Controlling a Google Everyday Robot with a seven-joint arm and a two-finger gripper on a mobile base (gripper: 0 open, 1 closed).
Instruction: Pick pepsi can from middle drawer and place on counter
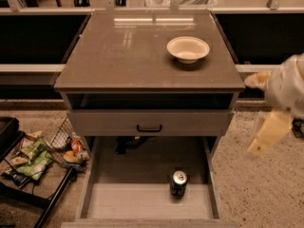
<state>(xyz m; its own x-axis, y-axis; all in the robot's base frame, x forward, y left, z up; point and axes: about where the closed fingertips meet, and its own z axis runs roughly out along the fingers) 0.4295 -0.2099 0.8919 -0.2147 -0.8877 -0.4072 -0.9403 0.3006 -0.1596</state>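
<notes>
The grey cabinet stands in the middle of the scene with its glossy grey-brown worktop [128, 51] lit from above. A pale, shallow bowl [188, 49] rests on the worktop towards its far right corner, well apart from anything else.

Below the worktop runs a dark open slot, and under that a closed grey drawer front [104, 122] with a small black handle [149, 127] at its centre. The middle drawer [142, 201] is pulled out towards the near side, showing its pale plank-like floor and thin grey side walls. The pepsi can [179, 183] stands upright on the drawer floor, right of centre, where the shadow of the cabinet meets the lit near part of the floor; its silver top faces up. A dark object [126, 144] lies in the shaded far part of the drawer, left of centre; what it is cannot be made out.

The hand [266, 110] hangs in the air at the right edge of the scene, beside the cabinet's right side, level with the closed drawer front and well apart from the can. It appears as a pale, smeared shape with yellowish parts, and it is open; nothing is seen in it.

On the left, on the speckled floor [256, 194], a wire rack [59, 139] holds colourful snack packets [33, 156]
</notes>
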